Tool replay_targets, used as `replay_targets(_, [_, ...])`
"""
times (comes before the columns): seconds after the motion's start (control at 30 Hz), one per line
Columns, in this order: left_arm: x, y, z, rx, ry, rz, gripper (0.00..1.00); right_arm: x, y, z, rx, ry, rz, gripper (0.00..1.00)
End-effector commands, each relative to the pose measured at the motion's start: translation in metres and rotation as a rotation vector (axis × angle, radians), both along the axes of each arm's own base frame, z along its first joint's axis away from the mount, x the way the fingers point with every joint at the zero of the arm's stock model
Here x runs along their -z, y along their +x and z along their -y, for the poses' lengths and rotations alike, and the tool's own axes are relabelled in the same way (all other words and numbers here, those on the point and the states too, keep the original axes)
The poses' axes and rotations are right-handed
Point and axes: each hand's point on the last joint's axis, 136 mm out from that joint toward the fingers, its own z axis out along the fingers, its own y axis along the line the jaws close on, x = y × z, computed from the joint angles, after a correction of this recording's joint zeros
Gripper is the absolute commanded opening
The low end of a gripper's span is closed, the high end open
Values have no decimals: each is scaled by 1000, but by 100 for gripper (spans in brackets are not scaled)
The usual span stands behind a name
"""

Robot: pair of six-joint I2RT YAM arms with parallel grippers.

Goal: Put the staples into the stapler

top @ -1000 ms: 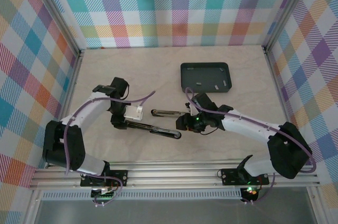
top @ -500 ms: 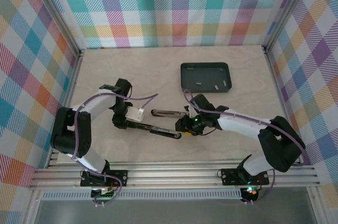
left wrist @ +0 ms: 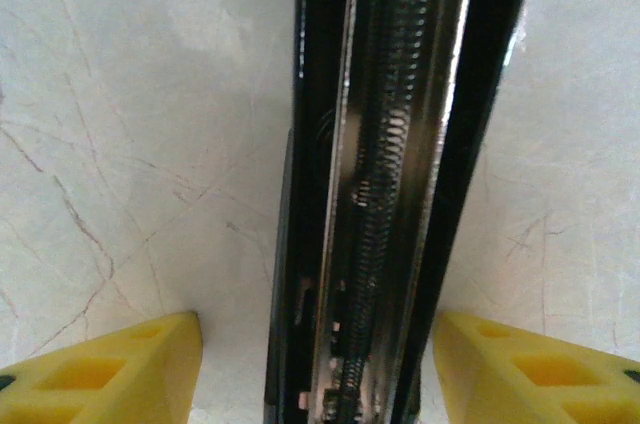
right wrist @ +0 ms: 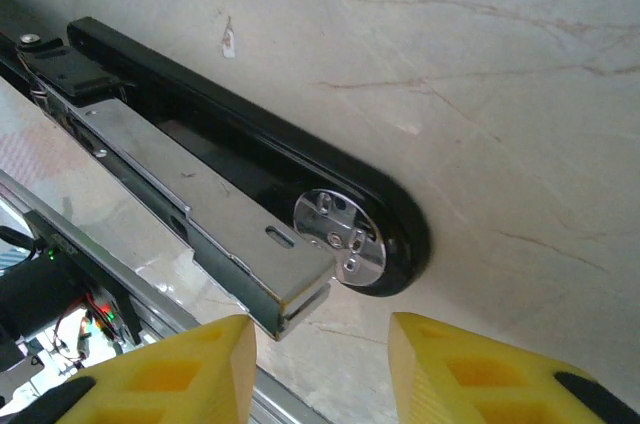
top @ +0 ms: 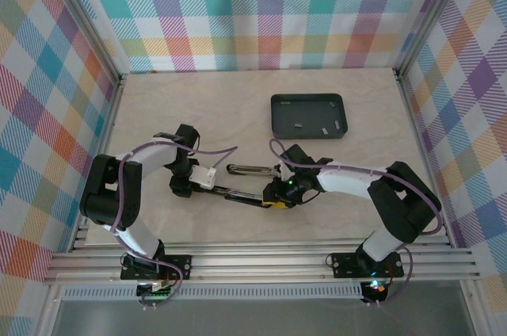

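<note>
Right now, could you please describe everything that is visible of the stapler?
The stapler is long, slim and black, lying swung open on the pale marbled table. Its shiny metal channel with a coil spring faces up. The base ends in a rounded tip carrying a round chrome anvil plate. The left end effector straddles it with gaps on both sides; the right end effector hovers open just off the rounded tip.

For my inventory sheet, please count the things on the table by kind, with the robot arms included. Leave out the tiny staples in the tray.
Staplers: 2
Tray: 1
Arms: 2 (left arm, right arm)
Total: 5
</note>
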Motion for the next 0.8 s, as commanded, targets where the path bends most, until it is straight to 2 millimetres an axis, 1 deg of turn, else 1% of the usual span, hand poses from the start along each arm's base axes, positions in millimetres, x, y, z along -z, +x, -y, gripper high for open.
replay_targets(0.0, [6,-5,-5,0,11,-22,60,1,7,-4,2,2,-4,39])
replay_targets(0.13, [5,-7,-6,2,14,-23,54,8,8,-2,4,-14,-13,37])
replay_targets(0.2, [4,-8,-6,8,15,-27,52,6,10,-4,-2,4,-7,37])
replay_targets(0.3, [5,-9,-8,17,24,-33,50,-5,13,-7,-12,39,22,41])
replay_targets(0.37, [5,-10,-9,21,28,-35,49,-13,16,-5,2,54,38,43])
replay_targets(0.47, [5,-10,-11,33,40,-34,46,-19,23,3,46,79,45,45])
replay_targets(0.57, [3,-10,-11,40,46,-26,43,-20,28,6,58,93,37,44])
replay_targets(0.77, [0,-9,-12,36,46,-17,42,-16,27,-2,40,129,6,41])
